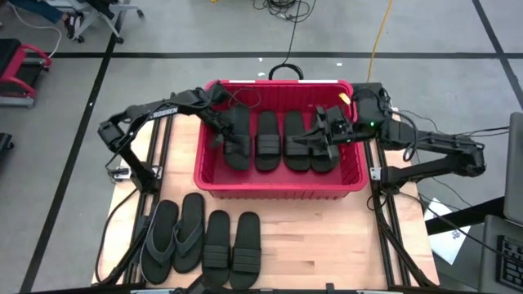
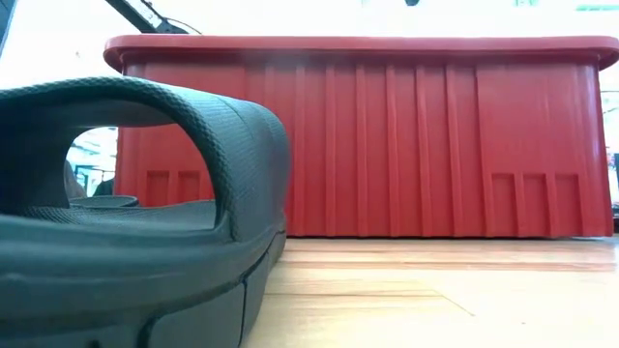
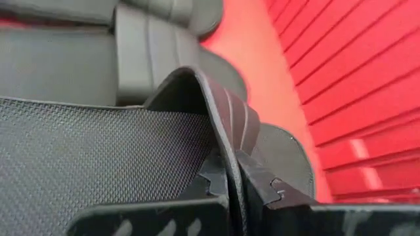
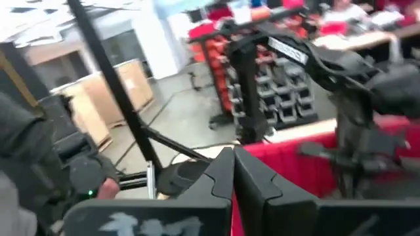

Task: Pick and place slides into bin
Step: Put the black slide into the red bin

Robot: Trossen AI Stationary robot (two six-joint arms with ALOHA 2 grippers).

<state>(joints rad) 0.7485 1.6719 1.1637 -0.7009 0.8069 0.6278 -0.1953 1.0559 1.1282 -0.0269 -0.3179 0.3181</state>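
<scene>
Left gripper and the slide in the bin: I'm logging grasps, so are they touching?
Touching. The left wrist view shows the left gripper shut on the strap of a slide, inside the bin.

Matt black ribbed rubber slides, glossy red ridged plastic bin, pale smooth wooden table.

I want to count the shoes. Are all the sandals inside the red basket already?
No. Four sandals lie on the wooden table in front of the red basket, which holds four others.
</scene>
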